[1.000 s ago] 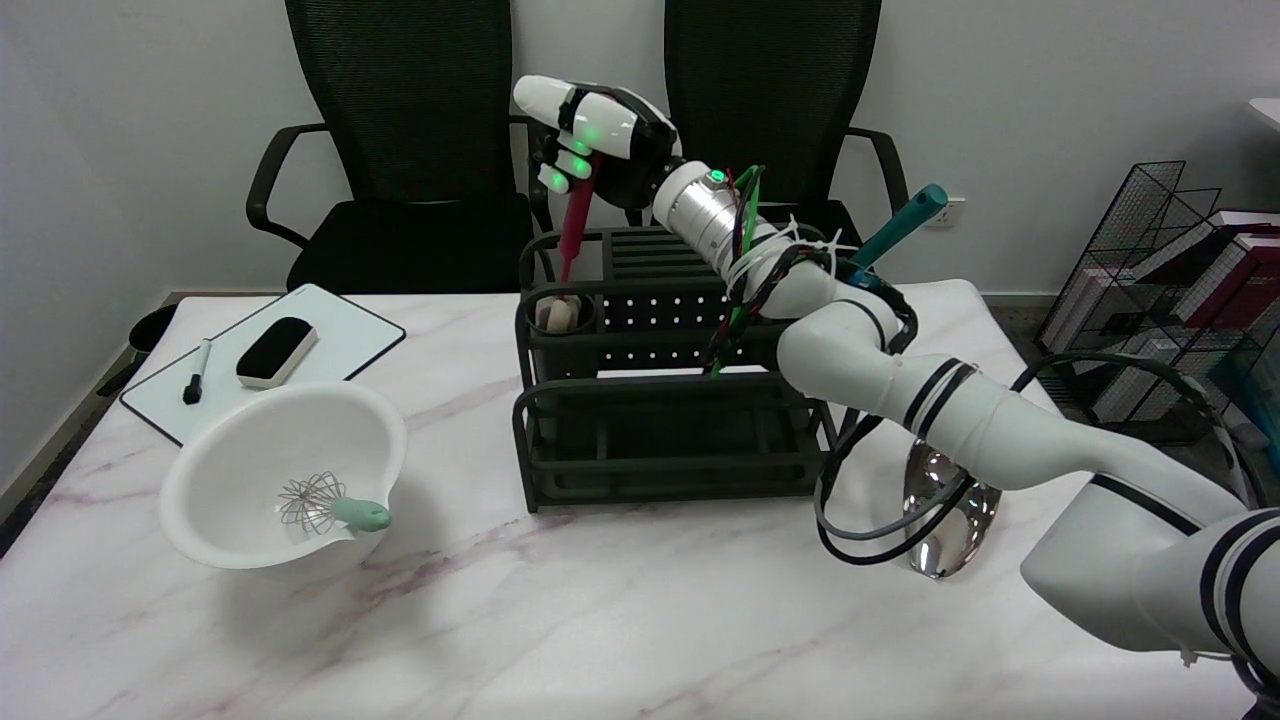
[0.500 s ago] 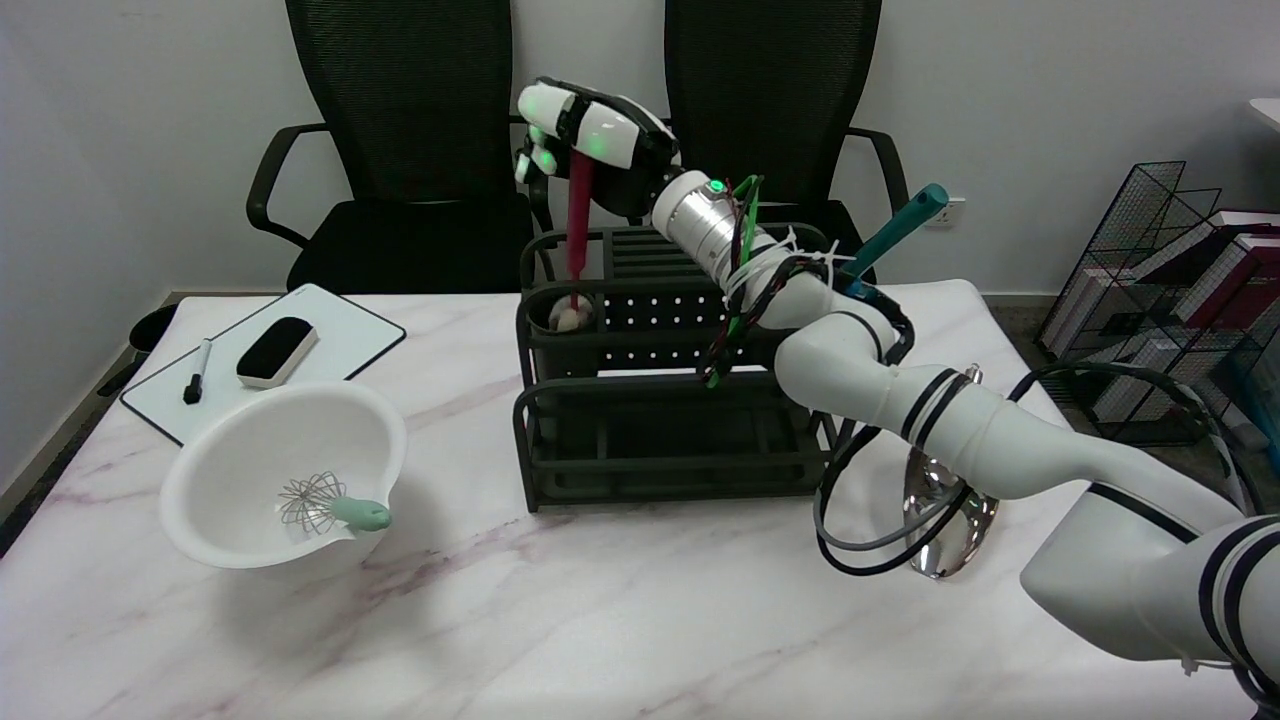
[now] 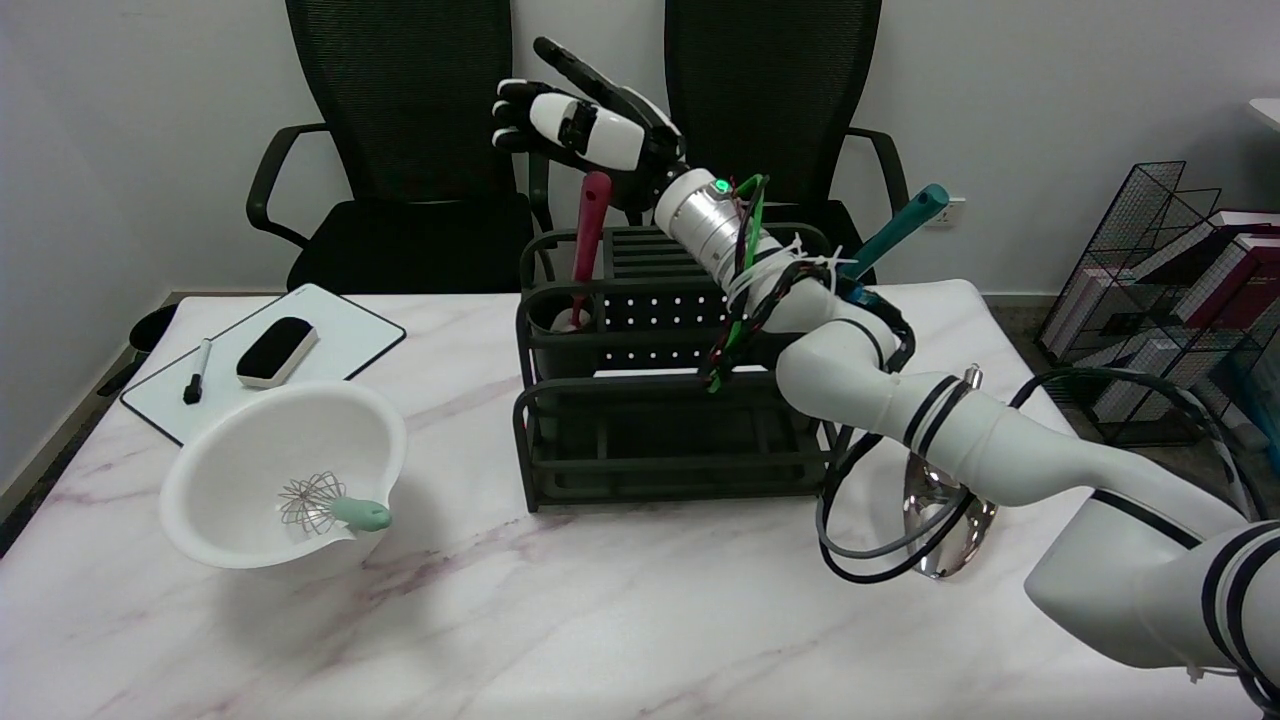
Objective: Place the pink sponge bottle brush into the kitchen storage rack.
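A marble surface [image 3: 560, 620] carries one dark storage rack [image 3: 670, 400], one white bowl [image 3: 285, 475] holding one whisk [image 3: 330, 505], and one whiteboard [image 3: 270, 355] with an eraser [image 3: 275, 350] and marker [image 3: 195, 370]. Two black chairs [image 3: 400, 130] stand behind. The right hand [image 3: 585, 120] hovers above the rack, fingers spread, holding nothing. The pink bottle brush [image 3: 588, 235] stands in the rack's rear-left cup, leaning slightly.

Nothing here can be read. The books [image 3: 1215, 290] in the wire holder at the far right show coloured spines, but any lettering on them is too small and blurred to make out. The whiteboard [image 3: 330, 345] on the table's left bears no writing. The marker [image 3: 197, 372] lying on it shows no legible label.
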Robot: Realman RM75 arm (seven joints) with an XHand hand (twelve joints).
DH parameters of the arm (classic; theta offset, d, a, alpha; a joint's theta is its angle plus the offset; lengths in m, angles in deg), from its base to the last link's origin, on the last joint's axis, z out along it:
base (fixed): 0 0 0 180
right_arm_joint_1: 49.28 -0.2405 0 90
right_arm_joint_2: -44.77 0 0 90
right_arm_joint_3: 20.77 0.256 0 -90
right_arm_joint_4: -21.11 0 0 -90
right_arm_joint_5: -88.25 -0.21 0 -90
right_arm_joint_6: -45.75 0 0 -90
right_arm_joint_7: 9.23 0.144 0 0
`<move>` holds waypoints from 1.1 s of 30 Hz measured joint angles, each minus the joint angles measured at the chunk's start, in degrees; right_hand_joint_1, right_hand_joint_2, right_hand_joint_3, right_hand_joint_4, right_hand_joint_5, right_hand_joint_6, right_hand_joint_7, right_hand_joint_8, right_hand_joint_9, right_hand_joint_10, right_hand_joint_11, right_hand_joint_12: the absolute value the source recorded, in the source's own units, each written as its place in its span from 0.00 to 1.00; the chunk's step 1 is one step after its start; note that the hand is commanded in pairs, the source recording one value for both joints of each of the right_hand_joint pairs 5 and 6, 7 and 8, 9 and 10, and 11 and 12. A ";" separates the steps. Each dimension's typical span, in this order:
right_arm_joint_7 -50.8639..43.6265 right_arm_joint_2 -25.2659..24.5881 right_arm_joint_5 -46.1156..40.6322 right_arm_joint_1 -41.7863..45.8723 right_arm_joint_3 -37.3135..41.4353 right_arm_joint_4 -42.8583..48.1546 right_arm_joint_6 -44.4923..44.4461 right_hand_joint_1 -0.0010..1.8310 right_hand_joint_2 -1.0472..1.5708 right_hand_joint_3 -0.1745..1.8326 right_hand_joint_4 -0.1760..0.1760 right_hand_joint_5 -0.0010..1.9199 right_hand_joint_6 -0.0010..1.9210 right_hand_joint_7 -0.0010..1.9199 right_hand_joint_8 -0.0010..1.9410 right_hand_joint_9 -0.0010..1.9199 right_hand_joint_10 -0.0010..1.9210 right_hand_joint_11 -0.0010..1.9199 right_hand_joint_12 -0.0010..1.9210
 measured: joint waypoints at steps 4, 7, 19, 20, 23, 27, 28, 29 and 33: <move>-0.06 0.41 0.46 0.56 0.29 0.93 -1.83 0.68 0.60 0.74 0.50 0.11 0.11 0.46 0.45 0.38 0.38 0.45 0.45; -0.16 0.98 1.66 1.21 1.08 1.86 -3.38 0.67 0.60 0.70 0.50 0.17 0.17 0.47 0.46 0.42 0.42 0.45 0.45; -0.46 4.70 6.43 9.69 9.29 8.76 -8.94 0.61 0.63 0.65 0.50 0.48 0.48 0.63 0.62 0.66 0.66 0.54 0.54; -0.48 4.97 6.70 10.94 10.22 9.36 -9.54 0.61 0.63 0.65 0.50 0.48 0.48 0.64 0.63 0.66 0.66 0.55 0.55; -0.53 5.70 7.33 14.78 13.12 10.92 -11.58 0.58 0.67 0.62 0.50 0.50 0.50 0.68 0.67 0.71 0.71 0.59 0.59; -0.59 6.39 7.98 20.03 16.66 12.80 -14.89 0.53 0.75 0.55 0.50 0.59 0.59 0.77 0.76 0.79 0.79 0.66 0.66; -0.61 6.52 8.11 21.37 17.36 13.29 -15.66 0.53 0.76 0.54 0.50 0.60 0.60 0.77 0.77 0.80 0.80 0.68 0.68; -0.62 6.62 8.23 22.64 17.95 13.76 -16.43 0.52 0.77 0.54 0.50 0.61 0.61 0.78 0.77 0.80 0.80 0.69 0.69; -0.65 6.85 8.74 27.05 19.27 15.20 -19.66 0.50 0.83 0.49 0.50 0.66 0.66 0.83 0.82 0.85 0.85 0.76 0.75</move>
